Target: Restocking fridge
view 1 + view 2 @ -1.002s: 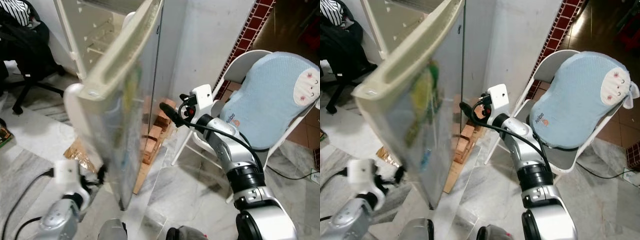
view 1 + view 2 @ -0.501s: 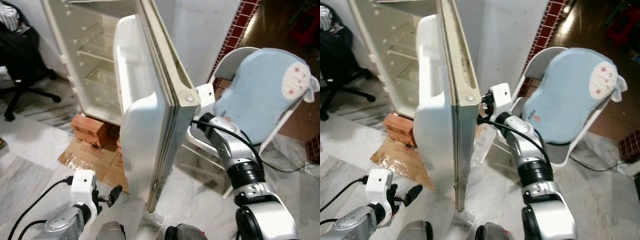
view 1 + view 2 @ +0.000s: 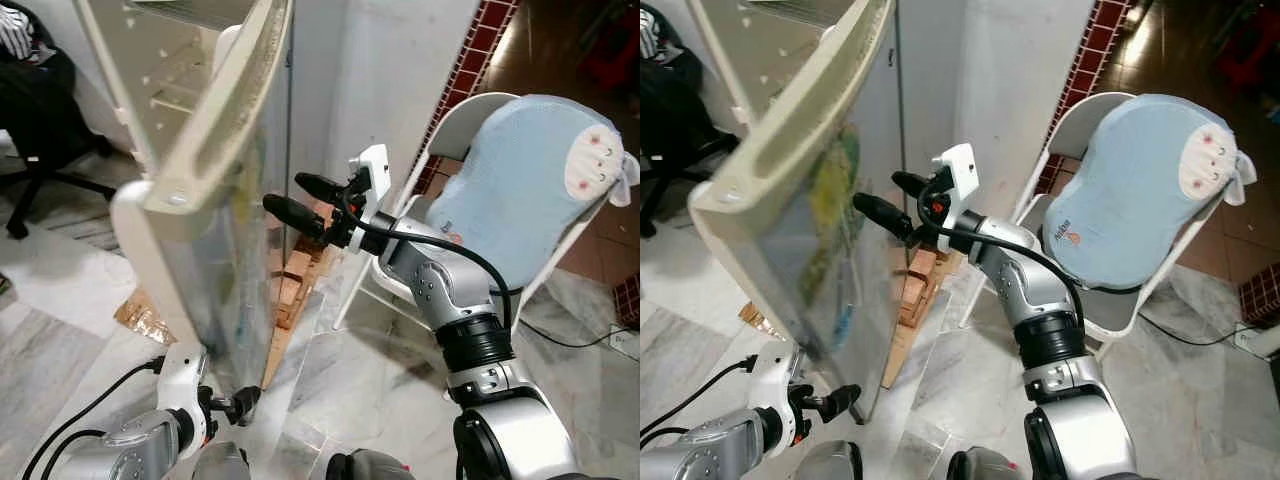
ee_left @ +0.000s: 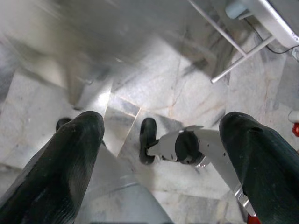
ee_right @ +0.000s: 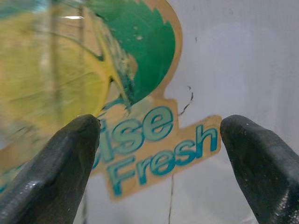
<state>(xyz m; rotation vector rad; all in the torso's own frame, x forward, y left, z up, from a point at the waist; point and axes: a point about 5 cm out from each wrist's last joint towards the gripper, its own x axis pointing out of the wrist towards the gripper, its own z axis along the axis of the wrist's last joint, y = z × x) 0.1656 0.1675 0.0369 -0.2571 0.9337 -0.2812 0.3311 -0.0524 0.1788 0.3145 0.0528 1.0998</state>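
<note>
Eye views: your right gripper (image 3: 290, 198), fingers spread, points at the outer face of the white fridge door (image 3: 215, 230), which stands ajar at centre-left. Left gripper (image 3: 240, 402) hangs low.
R wrist: green-yellow "Fresh" sticker (image 5: 140, 135) between spread fingers.
L wrist: fingers apart over grey marble floor (image 4: 187, 93).

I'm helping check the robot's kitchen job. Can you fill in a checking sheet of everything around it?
Surface: grey marble floor, bare near the robot.
Job's things: fridge door swung open; sticker on its front.
Clutter: bricks and cardboard beside the fridge.
Grippers: right gripper open, raised close to the door front; left gripper open, low by the door's bottom.
Cables: black cable under the white chair.
Surroundings: office chair, red-tiled wall.
</note>
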